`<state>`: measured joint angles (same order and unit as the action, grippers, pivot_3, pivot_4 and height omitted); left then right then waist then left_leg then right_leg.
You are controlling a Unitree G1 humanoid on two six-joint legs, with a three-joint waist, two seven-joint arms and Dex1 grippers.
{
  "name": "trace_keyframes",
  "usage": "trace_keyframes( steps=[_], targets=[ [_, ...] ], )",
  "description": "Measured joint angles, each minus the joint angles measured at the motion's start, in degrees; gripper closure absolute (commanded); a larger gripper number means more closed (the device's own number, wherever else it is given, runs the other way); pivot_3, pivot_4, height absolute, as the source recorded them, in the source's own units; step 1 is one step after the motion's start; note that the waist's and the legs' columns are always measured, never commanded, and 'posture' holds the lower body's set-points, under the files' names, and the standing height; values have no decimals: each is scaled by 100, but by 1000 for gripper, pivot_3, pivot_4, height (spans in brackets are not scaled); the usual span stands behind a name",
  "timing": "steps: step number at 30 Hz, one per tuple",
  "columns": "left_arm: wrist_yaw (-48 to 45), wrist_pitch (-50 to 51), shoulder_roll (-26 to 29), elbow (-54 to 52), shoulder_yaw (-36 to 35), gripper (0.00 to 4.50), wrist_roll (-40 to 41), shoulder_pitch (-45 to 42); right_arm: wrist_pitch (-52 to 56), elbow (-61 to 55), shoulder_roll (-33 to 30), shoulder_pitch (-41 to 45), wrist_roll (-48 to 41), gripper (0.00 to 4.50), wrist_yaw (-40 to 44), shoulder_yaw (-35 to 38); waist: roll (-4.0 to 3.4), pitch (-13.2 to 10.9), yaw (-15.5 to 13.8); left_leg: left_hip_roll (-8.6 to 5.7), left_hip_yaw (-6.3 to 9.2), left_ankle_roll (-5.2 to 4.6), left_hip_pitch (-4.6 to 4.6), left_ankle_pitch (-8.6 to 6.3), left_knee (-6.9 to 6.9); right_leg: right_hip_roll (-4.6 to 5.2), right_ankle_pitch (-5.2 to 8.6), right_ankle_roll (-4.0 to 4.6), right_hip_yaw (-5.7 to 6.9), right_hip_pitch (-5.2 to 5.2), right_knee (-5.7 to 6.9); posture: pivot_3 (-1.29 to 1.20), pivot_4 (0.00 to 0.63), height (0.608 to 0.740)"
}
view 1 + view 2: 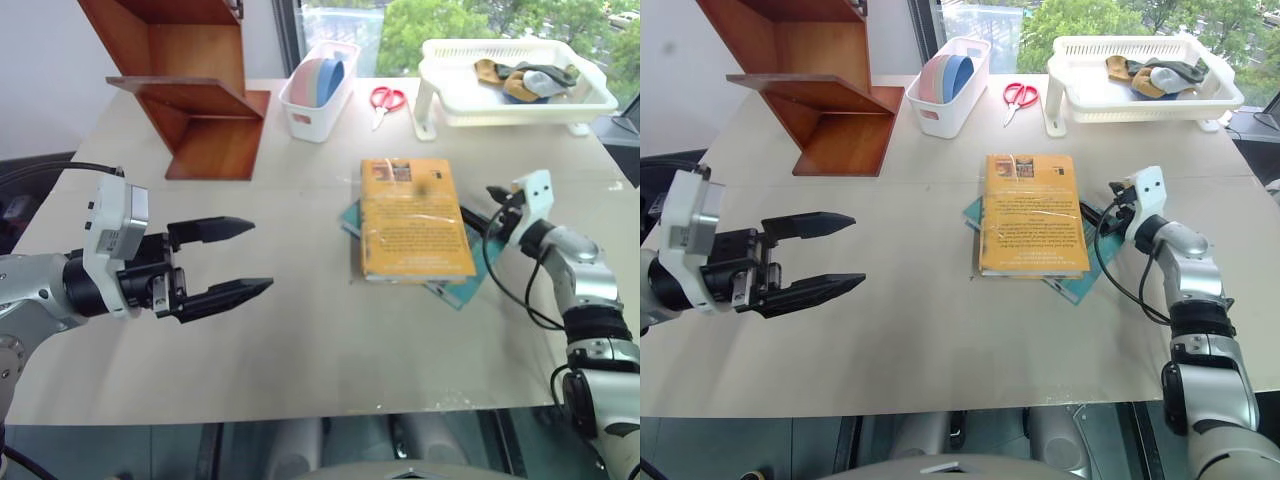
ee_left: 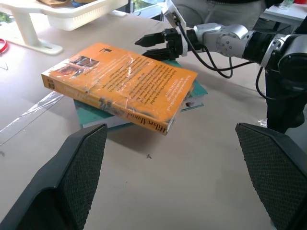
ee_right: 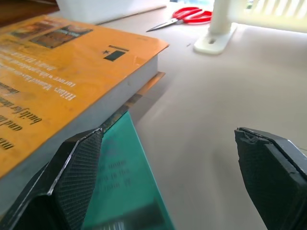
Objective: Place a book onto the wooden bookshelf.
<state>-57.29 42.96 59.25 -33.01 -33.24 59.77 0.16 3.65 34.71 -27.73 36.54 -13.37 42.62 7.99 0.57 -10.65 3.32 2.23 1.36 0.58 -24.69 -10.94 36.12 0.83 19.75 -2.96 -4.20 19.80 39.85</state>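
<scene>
Looks like the reach-in stage: the yellow-orange book (image 1: pixel 415 219) lies flat on top of a teal book (image 2: pixel 194 94) mid-counter, and the right end effector (image 2: pixel 152 47), fingers spread and holding nothing, sits right at its edge. The left end effector (image 1: pixel 232 262) hangs wide open and empty, well off to the side. Next it'd need to pinch just the top book's edge, then carry it to the wooden bookshelf (image 1: pixel 190 85) at the far left corner.
</scene>
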Motion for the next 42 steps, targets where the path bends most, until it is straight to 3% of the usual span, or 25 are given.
trace_keyframes(
  steps=[8, 14, 20, 28, 42],
  targets=[
    [12, -10, -48, -6, 1, 11, -4, 1, 370, 1091, 360, 934, -120, 0, -296, 149, 0, -2, 51, 0, 4, 1, 3, 1, 1, -2, -1, 1, 2, -1, 5, 0, 150, 740],
    [9, -66, -115, -3, 0, 11, -121, 59, 1380, 1264, 439, 1197, -560, 0, 429, 295, 1, -2, 52, 1, 5, 1, 2, 1, -5, -2, -1, 1, 6, -1, -1, 0, 150, 740],
    [11, -86, -159, -16, -5, 11, -179, 196, 2113, 575, 626, 927, -730, 0, 903, 129, 3, 0, 65, 5, 8, 1, 6, 1, -4, -7, -1, 1, 7, -2, 4, 0, 150, 740],
    [3, -106, -160, -12, -32, 11, -223, 223, 2832, -674, 903, 414, -849, 0, 903, -128, 7, 2, 58, 5, 9, 1, 6, 1, -4, -6, 0, 1, 7, -2, 3, 0, 150, 740],
    [-105, -114, -140, 105, -30, 11, -279, 195, 1841, -1220, 855, 22, -492, 0, 1300, -757, 7, 2, 60, 5, 9, 2, 5, 1, -7, -5, 0, 1, 8, -1, 1, 0, 150, 740]
  ],
)
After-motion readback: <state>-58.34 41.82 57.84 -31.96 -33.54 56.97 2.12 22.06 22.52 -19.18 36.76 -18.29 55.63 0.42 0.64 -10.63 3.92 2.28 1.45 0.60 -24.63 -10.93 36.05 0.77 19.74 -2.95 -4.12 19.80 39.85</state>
